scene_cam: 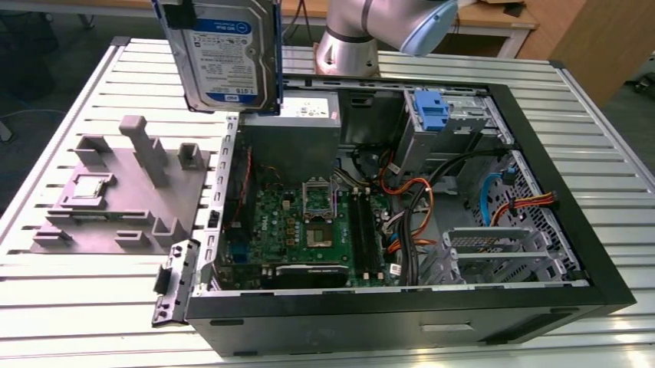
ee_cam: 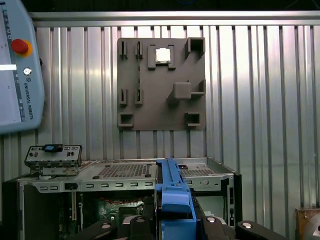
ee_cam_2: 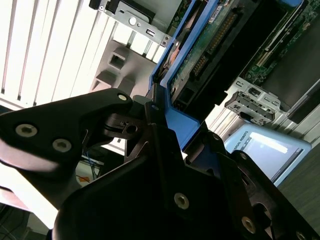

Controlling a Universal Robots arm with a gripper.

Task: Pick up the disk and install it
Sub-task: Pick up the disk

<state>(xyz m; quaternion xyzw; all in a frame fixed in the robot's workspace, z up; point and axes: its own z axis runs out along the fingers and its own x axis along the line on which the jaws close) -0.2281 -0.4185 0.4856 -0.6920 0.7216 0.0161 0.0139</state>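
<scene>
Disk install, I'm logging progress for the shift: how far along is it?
Done: the disk is picked up, hanging above the table in the exterior view. In hand: the end effector clamps its blue edge in the second wrist view. Left: it is not yet inside the open computer case.

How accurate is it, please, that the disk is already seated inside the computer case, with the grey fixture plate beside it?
Not quite: the exterior view shows the disk held aloft by the gripper, not seated inside the computer case. The grey fixture plate does lie beside the case.
</scene>
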